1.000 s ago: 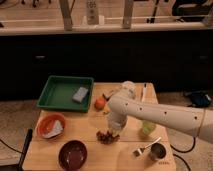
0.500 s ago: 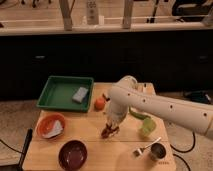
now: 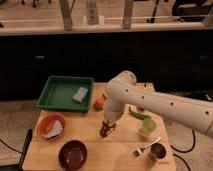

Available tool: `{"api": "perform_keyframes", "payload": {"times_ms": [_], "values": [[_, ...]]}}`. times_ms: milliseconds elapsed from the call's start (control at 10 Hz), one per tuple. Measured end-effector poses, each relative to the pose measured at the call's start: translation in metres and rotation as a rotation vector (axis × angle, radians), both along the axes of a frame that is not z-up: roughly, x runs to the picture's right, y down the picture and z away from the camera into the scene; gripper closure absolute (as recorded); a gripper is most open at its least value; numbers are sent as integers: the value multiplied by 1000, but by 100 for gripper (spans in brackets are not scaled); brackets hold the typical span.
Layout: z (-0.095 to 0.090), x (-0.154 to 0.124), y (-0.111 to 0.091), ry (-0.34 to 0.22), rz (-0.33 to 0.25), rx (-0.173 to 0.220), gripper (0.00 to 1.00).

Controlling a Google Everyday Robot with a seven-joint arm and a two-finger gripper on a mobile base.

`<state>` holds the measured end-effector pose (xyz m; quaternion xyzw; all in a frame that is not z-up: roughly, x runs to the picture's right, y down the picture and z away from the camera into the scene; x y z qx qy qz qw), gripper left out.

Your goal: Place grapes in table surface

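The gripper (image 3: 107,124) points down over the middle of the counter (image 3: 85,131), at the end of the white arm (image 3: 155,104) that reaches in from the right. It is clamped on the grapes (image 3: 106,131), a small dark reddish bunch hanging from its tip. The bunch hangs well above the tan planks. Its bottom is clear of the wood.

Just behind the gripper, toward the far edge, lies a round orange fruit (image 3: 100,103), close to the arm's elbow. To the right of the grapes, partly under the arm, a long green vegetable (image 3: 139,114) lies on the counter. A pale green item (image 3: 147,128) lies just in front of that vegetable.

Further out to the front right stands a small metal cup (image 3: 158,151), with a fork (image 3: 145,146) lying just beside it on its left. At the front left of the grapes sits a dark maroon bowl (image 3: 73,154). Left of the grapes is an orange dish (image 3: 46,123) with something white in it. At the far left corner sits a green tray (image 3: 56,93) holding a grey-blue sponge (image 3: 80,94) near its right side.
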<state>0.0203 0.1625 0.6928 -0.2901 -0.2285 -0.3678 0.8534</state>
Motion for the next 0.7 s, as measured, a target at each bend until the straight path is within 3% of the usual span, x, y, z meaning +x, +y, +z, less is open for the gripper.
{"api": "perform_keyframes", "payload": {"times_ms": [700], "values": [[-18, -4, 1, -37, -44, 16, 97]]}}
